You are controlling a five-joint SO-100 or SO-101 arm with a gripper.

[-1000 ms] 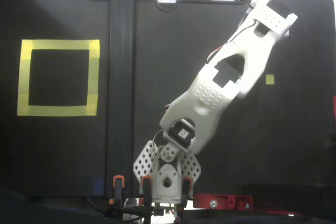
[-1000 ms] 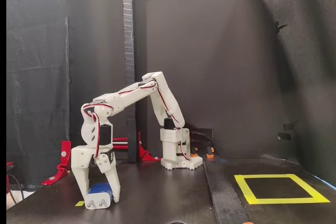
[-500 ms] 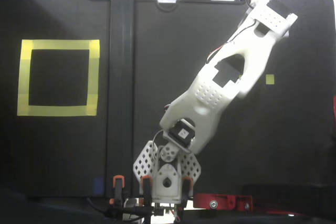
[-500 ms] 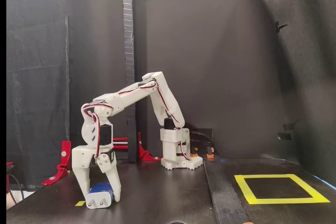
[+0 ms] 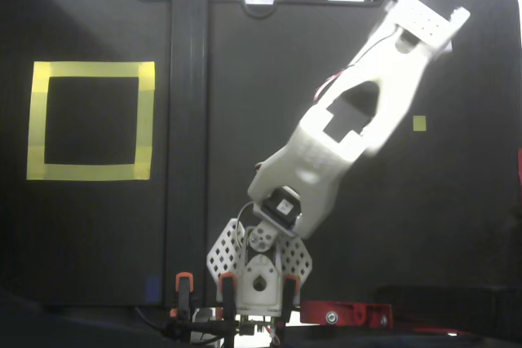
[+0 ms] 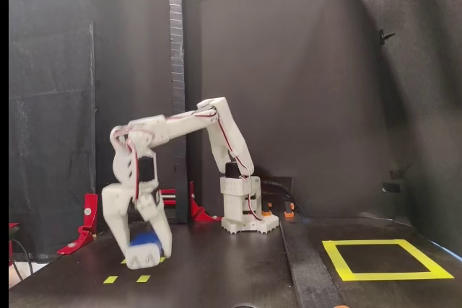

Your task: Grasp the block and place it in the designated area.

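The gripper (image 6: 141, 244) is clamped on the block (image 6: 145, 248), and in the side-on fixed view the block hangs just clear of the black table (image 6: 216, 272), at the left of that view, near side. Two small yellow tape marks (image 6: 126, 278) lie on the table right below it. The designated area (image 6: 385, 259) sits well apart, far over at the right of the same view.

How will it handle? It looks like a small, rigid plastic piece, probably light, with rounded edges that could be a bit slick. The jaws sit on its two opposite side faces, which seems the sensible hold: flat sides, not the rounded corners. The lower end shows pale, but whether that is prongs or plastic is too blurred to say.

Now the hidden parts. In the top-down fixed view the arm (image 5: 342, 132) stretches to the far right and covers the block and fingertips entirely; only one small tape square (image 5: 419, 123) shows beside it, and the yellow outline (image 5: 90, 171) sits at the left. The arm's far end is smeared there. How deep the block sits between the jaws cannot be made out in either view.
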